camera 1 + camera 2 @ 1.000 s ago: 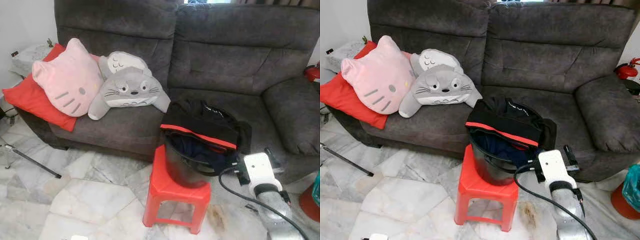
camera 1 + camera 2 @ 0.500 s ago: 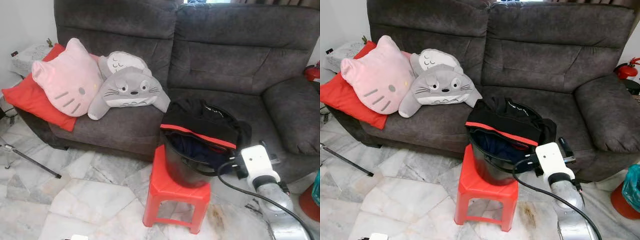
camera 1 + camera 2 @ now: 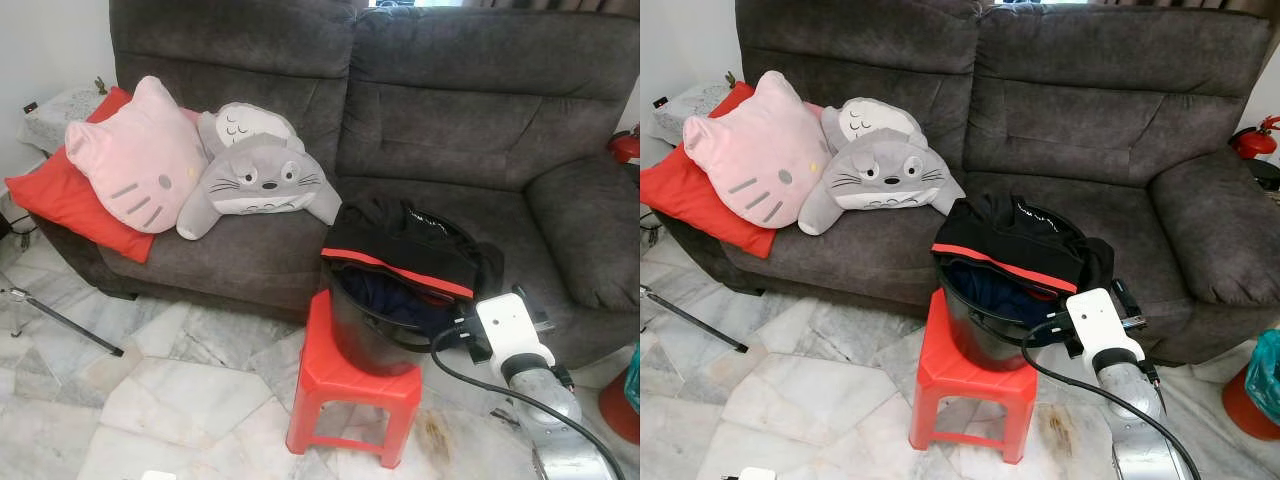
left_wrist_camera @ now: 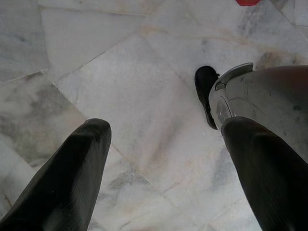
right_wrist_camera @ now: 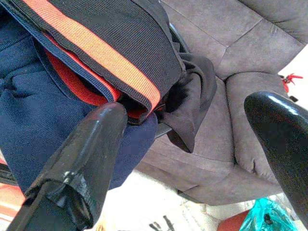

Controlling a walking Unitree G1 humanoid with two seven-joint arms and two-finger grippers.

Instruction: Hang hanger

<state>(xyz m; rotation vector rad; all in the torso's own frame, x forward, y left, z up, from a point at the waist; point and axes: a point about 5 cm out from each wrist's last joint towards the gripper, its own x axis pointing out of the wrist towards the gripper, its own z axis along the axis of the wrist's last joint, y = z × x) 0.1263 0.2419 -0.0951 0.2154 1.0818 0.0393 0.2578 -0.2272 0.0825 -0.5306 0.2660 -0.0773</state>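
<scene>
Right hand (image 5: 187, 159) open, beside clothes (image 3: 1015, 250) in bucket (image 3: 975, 335)

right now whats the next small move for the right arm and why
Probably ease the right gripper a little further forward and down onto the clothes piled in the black bucket on the red stool. Its fingers are open and sit at the bucket's rim, with the striped black garment just ahead, ungrasped.

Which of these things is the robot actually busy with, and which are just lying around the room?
In the job:
right gripper, open beside the clothes
black bucket on the red stool
clothes piled in the bucket

Just lying about:
pink cat cushion
grey plush
red pillow
sofa
</scene>
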